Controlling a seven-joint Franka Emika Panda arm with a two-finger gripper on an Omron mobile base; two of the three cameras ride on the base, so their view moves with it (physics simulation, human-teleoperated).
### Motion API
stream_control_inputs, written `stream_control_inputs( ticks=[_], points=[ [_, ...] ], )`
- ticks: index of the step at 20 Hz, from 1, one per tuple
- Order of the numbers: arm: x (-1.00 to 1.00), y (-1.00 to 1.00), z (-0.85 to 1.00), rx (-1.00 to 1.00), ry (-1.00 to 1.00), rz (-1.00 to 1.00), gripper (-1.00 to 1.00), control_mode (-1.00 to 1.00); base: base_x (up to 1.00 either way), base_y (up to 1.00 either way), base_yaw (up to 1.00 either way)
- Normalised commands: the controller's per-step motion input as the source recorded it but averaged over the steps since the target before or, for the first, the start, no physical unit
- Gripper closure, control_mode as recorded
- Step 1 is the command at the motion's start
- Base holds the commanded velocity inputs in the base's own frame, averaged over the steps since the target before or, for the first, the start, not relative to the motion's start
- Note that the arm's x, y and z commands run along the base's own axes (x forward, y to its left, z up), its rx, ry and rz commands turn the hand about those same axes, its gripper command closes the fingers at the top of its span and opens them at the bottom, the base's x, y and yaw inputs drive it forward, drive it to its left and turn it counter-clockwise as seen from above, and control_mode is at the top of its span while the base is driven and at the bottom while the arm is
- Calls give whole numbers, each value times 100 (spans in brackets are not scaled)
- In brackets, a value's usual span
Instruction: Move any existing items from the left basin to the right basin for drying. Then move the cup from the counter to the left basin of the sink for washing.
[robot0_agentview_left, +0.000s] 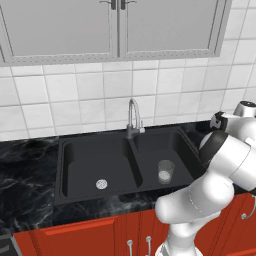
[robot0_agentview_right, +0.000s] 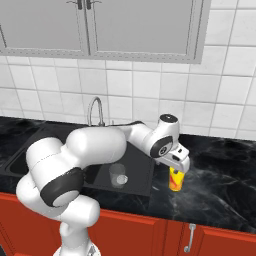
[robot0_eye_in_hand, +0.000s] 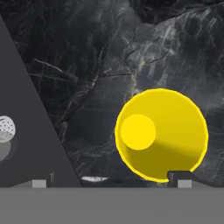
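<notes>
Fingers stand spread wide, holding nothing, right above the yellow cup, which stands upright on the black worktop beside the sink. Whether a fingertip touches its rim is unclear. The glass tumbler stands in the right basin.

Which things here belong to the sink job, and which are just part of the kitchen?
Job:
glass, standing in the right basin
left basin
yellow cup, upright on the counter
gripper, open just above the cup

Not part of it:
tap
wall cupboards
red cabinet doors
</notes>
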Motion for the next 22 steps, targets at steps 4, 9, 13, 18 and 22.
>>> stream_control_inputs(
  ticks=[4,9,13,18,22],
  points=[
    [6,0,1,0,0,4,-100,-100,0,0,0],
    [13,0,0,0,0,6,-100,-100,0,0,0],
    [20,0,0,0,0,8,-100,-100,0,0,0],
    [15,-4,-2,0,1,9,-100,-100,0,0,0],
    [6,-7,-8,0,2,7,-100,-100,0,0,0]
  ],
)
